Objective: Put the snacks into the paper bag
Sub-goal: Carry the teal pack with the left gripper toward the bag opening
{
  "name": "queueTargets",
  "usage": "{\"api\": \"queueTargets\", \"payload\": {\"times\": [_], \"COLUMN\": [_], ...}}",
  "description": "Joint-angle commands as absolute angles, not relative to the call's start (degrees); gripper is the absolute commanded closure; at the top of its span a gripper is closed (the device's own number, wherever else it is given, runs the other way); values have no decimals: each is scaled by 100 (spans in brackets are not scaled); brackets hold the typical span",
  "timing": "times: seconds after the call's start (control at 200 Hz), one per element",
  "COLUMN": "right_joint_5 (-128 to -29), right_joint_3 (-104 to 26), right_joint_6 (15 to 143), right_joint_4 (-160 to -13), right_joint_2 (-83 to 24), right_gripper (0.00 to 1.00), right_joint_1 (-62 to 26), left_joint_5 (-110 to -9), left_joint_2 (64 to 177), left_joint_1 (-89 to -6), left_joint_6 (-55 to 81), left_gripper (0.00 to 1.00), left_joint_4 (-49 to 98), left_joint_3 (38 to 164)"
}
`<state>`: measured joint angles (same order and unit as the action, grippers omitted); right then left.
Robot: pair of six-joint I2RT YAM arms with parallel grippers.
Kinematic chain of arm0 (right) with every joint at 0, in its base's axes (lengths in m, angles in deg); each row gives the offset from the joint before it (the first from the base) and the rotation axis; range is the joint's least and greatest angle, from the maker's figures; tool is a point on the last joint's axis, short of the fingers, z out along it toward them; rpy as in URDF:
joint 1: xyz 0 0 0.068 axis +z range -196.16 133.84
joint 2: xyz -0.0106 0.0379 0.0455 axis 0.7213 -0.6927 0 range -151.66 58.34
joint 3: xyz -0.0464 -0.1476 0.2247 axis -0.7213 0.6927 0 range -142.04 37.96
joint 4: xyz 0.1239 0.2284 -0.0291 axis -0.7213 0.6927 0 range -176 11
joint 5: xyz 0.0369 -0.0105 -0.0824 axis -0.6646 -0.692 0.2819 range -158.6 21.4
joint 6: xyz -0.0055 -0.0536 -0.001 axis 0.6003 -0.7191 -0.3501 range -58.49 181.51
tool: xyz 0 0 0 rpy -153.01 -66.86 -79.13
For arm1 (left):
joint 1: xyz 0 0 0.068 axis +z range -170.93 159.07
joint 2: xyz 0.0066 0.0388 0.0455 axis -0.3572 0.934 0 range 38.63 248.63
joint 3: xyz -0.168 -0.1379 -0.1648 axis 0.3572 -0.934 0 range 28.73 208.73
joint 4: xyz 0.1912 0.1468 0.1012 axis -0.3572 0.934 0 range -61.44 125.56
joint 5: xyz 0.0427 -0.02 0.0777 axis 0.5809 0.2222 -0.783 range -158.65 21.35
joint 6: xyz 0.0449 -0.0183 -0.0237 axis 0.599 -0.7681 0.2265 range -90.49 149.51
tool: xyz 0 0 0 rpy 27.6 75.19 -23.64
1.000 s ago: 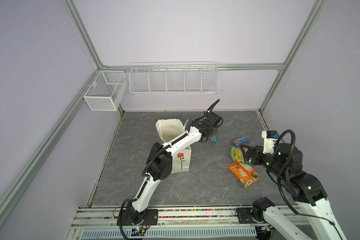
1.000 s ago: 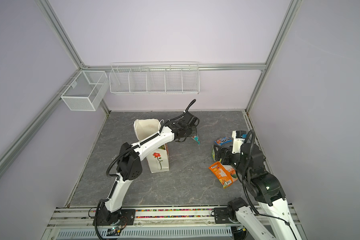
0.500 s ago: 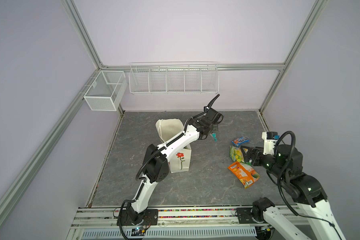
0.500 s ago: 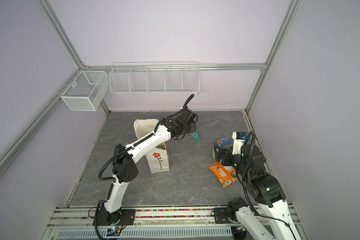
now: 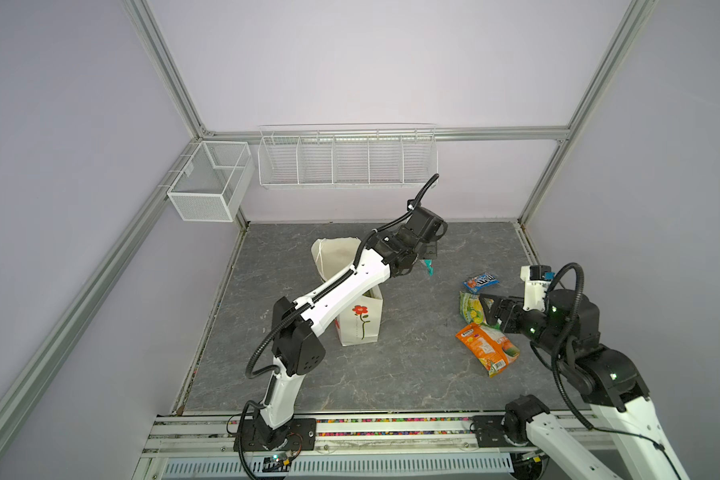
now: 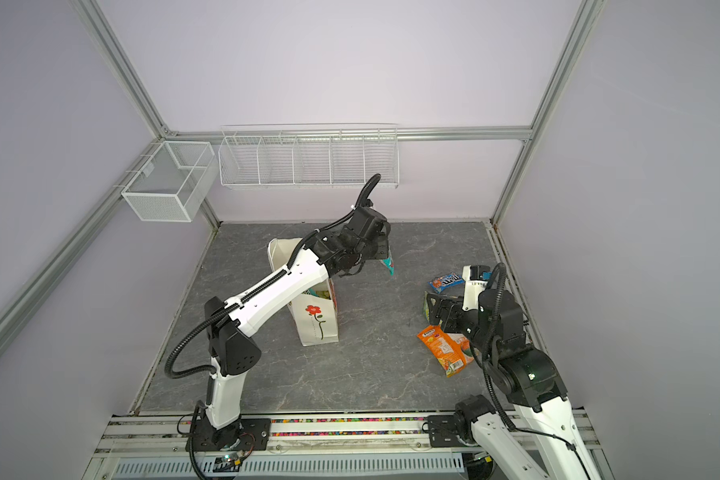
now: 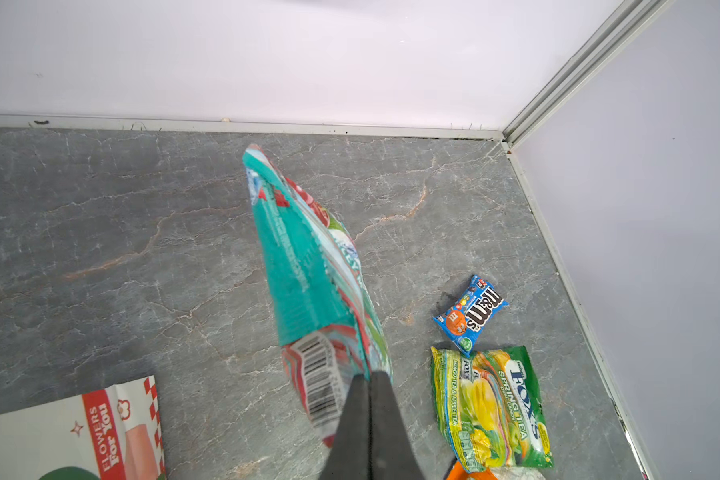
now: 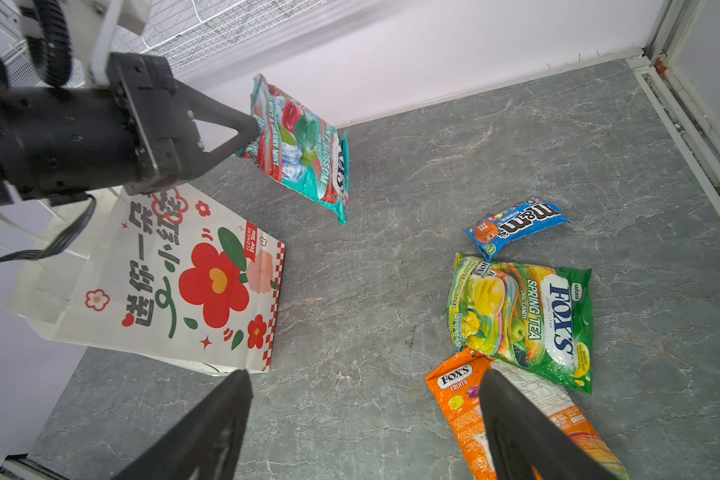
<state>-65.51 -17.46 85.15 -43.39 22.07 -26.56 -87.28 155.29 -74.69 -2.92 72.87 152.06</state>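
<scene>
Hanging from the clamped left pincer (image 8: pixel 253 124), the teal packet (image 8: pixel 304 153) is in the air just right of the standing paper bag (image 8: pixel 175 282). The right pincer (image 8: pixel 364 374) gapes empty near the orange packet (image 8: pixel 454 399), green packet (image 8: pixel 520 316) and blue packet (image 8: pixel 516 226) lying right on the table (image 8: pixel 371 291).

We took this for a robot lab test cell, not a home or shop. We saw plain lilac wall panels (image 5: pixel 371 62) set in an alu profile frame (image 5: pixel 165 70) and a grey stone-look tabletop (image 5: pixel 412 374). The left arm (image 5: pixel 341 289) & right arm (image 5: pixel 612 374) were bolted to a front rail (image 5: pixel 391 428) w/ a slotted cable duct (image 5: pixel 350 469). Wire baskets (image 5: pixel 346 160) hung on the walls.
</scene>
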Motion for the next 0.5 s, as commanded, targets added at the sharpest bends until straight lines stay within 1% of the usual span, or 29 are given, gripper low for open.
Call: {"api": "queueTargets", "payload": {"times": [0.0, 0.495], "right_joint_5": [-6640, -6692], "right_joint_3": [-1622, -1496], "right_joint_6": [8595, 8682], "right_joint_4": [-4431, -4431], "right_joint_2": [2213, 2296], "right_gripper": [11, 12], "right_joint_1": [-2677, -2680], "left_joint_5": [-8984, -9240], "left_joint_2": [15274, 14716], "left_joint_1": [-7537, -7708], "left_joint_6": [-126, 128], "left_gripper": [100, 100], "left_joint_4": [7303, 7277], "left_joint_3": [15383, 15349]}}
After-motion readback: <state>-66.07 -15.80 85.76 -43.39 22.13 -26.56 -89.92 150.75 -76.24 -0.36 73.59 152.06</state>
